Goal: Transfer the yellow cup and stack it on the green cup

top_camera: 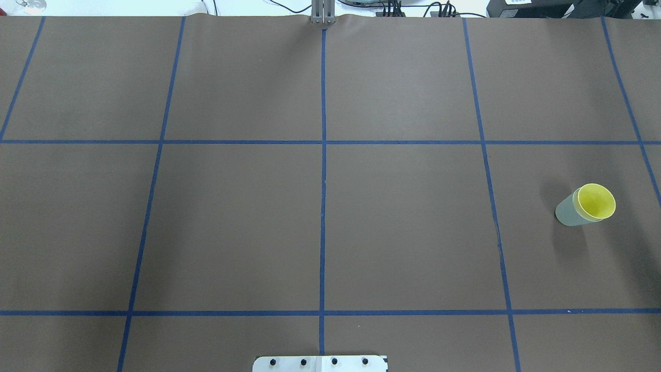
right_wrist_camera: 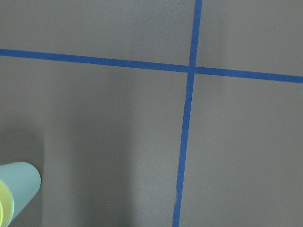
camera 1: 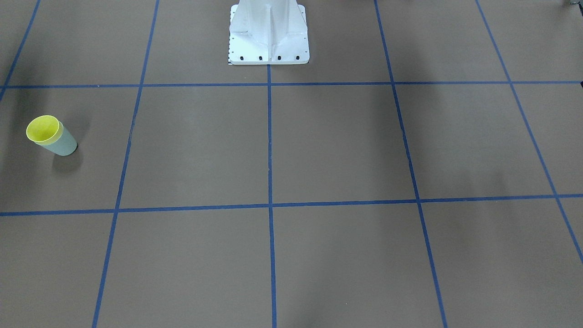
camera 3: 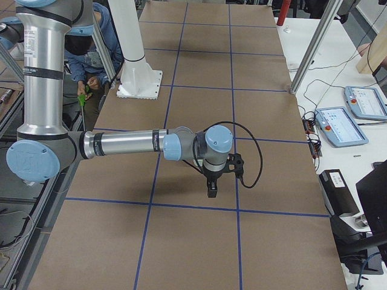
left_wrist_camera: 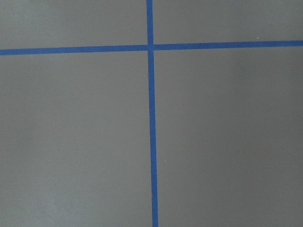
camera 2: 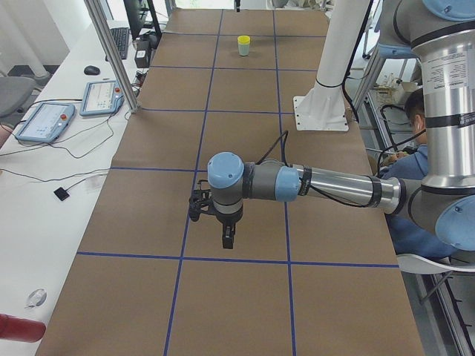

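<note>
Yellow cup (top_camera: 597,201) nests in green cup (top_camera: 567,212) by the right edge. Left gripper (camera 2: 227,239) and right gripper (camera 3: 212,190) point down off level forearms; cannot tell if spread

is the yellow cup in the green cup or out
In: the yellow cup sits nested in the green cup, only its rim showing.

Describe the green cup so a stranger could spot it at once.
On the brown table with blue tape lines, look to the robot's right end. The green cup stands there. It is the pale mint outer one; the bright yellow cup sits nested inside it.
</note>
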Motion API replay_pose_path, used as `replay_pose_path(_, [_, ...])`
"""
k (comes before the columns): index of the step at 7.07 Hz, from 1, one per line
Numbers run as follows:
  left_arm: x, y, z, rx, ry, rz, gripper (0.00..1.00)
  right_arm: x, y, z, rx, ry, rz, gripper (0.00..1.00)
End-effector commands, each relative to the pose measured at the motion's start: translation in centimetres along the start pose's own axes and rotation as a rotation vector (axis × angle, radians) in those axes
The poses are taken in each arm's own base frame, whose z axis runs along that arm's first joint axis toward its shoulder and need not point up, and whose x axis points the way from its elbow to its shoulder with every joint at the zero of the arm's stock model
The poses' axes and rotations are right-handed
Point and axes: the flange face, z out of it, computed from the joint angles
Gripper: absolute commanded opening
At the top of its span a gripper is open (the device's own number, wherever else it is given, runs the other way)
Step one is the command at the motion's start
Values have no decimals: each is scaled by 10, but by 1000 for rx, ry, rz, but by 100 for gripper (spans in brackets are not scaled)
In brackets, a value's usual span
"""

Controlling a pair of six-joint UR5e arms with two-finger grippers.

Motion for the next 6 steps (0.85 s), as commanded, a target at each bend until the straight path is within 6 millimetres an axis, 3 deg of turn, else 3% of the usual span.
replay_pose_path(1, [1, 0, -1, 3, 0, 4, 100, -4, -1, -6, 13, 14, -13, 100])
replay_pose_path(6, [3, 0, -3, 7, 0, 9, 100, -5, 0, -11, 23, 52, -20, 100])
